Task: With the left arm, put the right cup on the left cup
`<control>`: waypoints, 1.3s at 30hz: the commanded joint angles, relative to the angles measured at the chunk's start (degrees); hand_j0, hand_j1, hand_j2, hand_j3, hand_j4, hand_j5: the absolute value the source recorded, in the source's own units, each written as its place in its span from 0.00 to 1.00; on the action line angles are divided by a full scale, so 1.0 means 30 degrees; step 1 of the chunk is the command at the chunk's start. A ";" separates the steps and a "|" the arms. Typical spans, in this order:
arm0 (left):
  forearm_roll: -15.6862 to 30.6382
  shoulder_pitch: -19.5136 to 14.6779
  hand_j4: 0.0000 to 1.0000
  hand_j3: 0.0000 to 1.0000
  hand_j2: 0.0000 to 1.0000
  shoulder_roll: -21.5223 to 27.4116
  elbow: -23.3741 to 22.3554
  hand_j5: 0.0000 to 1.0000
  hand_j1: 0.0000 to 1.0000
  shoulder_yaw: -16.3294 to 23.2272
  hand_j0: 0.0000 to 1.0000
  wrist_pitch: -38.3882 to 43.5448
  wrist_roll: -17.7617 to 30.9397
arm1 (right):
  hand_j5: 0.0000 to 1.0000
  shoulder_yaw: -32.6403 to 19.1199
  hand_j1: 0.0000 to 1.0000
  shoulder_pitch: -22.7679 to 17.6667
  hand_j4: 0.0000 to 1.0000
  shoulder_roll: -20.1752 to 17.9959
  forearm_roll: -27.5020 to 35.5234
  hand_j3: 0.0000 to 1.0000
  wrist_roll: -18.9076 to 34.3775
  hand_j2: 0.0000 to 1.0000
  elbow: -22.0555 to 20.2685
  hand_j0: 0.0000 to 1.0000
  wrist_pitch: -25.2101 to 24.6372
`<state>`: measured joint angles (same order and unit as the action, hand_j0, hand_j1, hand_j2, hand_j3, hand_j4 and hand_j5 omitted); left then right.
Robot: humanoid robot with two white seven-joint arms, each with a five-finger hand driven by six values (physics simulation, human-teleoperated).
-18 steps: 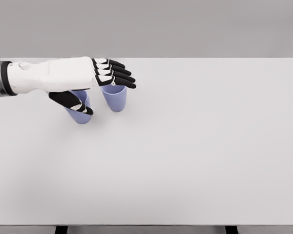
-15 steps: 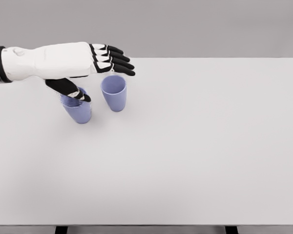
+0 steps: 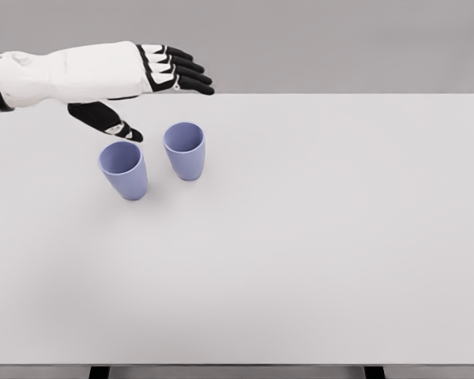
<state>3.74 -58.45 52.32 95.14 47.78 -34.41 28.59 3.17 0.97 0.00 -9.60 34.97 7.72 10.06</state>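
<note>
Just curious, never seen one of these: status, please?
Left hand open, fingers spread, holding nothing. Right cup and left cup upright, apart on table. Nothing in the way.

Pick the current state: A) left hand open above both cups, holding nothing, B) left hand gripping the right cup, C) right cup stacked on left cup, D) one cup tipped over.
A: the left hand hangs with fingers spread above the left cup and right cup, both upright and apart on the table.
</note>
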 commanded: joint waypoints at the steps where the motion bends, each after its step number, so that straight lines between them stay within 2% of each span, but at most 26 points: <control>1: 0.0451 -0.0030 1.00 1.00 1.00 0.0401 0.0629 1.00 1.00 -0.0019 1.00 0.2355 0.0811 | 1.00 -0.0001 1.00 0.0000 1.00 -0.0001 -0.0024 1.00 0.0009 1.00 0.0005 1.00 0.0015; 4: 0.0714 -0.0118 1.00 1.00 1.00 -0.1239 0.0688 1.00 1.00 0.0040 1.00 0.6078 0.2138 | 1.00 -0.0001 1.00 0.0000 1.00 -0.0001 -0.0024 1.00 0.0009 1.00 0.0005 1.00 0.0015; 6: 0.0802 -0.0176 1.00 1.00 1.00 -0.1855 0.0279 1.00 1.00 0.0684 1.00 0.6959 0.2138 | 1.00 -0.0001 1.00 0.0000 1.00 -0.0001 -0.0024 1.00 0.0009 1.00 0.0005 1.00 0.0015; 7: 0.0802 -0.0235 1.00 1.00 1.00 -0.2118 -0.0307 1.00 1.00 0.0742 1.00 0.6930 0.2138 | 1.00 -0.0001 1.00 0.0000 1.00 -0.0001 -0.0024 1.00 0.0009 1.00 0.0005 1.00 0.0015; 8: 0.0802 -0.0264 1.00 1.00 1.00 -0.2382 -0.1506 1.00 1.00 0.1238 1.00 0.6375 0.2138 | 1.00 -0.0001 1.00 0.0000 1.00 -0.0001 -0.0024 1.00 0.0009 1.00 0.0005 1.00 0.0015; 9: 0.0773 -0.1084 1.00 1.00 1.00 -0.2792 -0.3206 1.00 1.00 0.2440 1.00 0.5203 0.2132 | 1.00 -0.0001 1.00 0.0000 1.00 -0.0001 -0.0024 1.00 0.0009 1.00 0.0005 1.00 0.0015; 10: 0.0656 -0.1494 1.00 1.00 1.00 -0.3319 -0.4116 1.00 1.00 0.3203 1.00 0.4675 0.2044 | 1.00 -0.0001 1.00 0.0000 1.00 -0.0001 -0.0024 1.00 0.0009 1.00 0.0005 1.00 0.0015; 13: 0.0451 -0.1553 1.00 1.00 1.00 -0.3935 -0.5054 1.00 1.00 0.3379 1.00 0.4411 0.2014 | 1.00 -0.0001 1.00 0.0000 1.00 -0.0001 -0.0024 1.00 0.0009 1.00 0.0005 1.00 0.0015; 16: 0.0422 -0.1553 1.00 1.00 1.00 -0.3935 -0.5084 1.00 1.00 0.3906 1.00 0.4586 0.1546 | 1.00 -0.0001 1.00 0.0000 1.00 -0.0001 -0.0024 1.00 0.0009 1.00 0.0005 1.00 0.0015; 20: 0.0451 -0.1524 1.00 1.00 1.00 -0.3555 -0.5142 1.00 1.00 0.3936 1.00 0.4557 0.1546 | 1.00 -0.0001 1.00 0.0000 1.00 -0.0001 -0.0024 1.00 0.0009 1.00 0.0005 1.00 0.0015; 24: 0.0187 -0.1729 1.00 1.00 1.00 -0.3730 -0.6724 1.00 1.00 0.4492 1.00 0.4499 0.1487 | 1.00 -0.0001 1.00 0.0000 1.00 -0.0001 -0.0024 1.00 0.0009 1.00 0.0005 1.00 0.0015; 28: -0.0135 -0.1671 1.00 1.00 1.00 -0.4432 -0.7426 1.00 1.00 0.4610 1.00 0.4499 0.1165 | 1.00 -0.0001 1.00 0.0000 1.00 -0.0001 -0.0024 1.00 0.0009 1.00 0.0005 1.00 0.0015; 30: -0.1013 -0.1495 1.00 1.00 1.00 -0.5195 -0.8423 1.00 1.00 0.4610 1.00 0.4499 0.1165 | 1.00 -0.0001 1.00 0.0000 1.00 -0.0001 -0.0024 1.00 0.0009 1.00 0.0005 1.00 0.0015; 39: -0.1073 -0.1407 1.00 1.00 1.00 -0.5254 -0.8453 1.00 1.00 0.4610 1.00 0.4469 0.1165 | 1.00 -0.0001 1.00 0.0000 1.00 -0.0001 -0.0024 1.00 0.0009 1.00 0.0005 1.00 0.0015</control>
<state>0.38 -62.67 36.63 69.89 61.69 -21.09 32.10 3.17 0.97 0.00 -9.60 34.97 7.72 10.06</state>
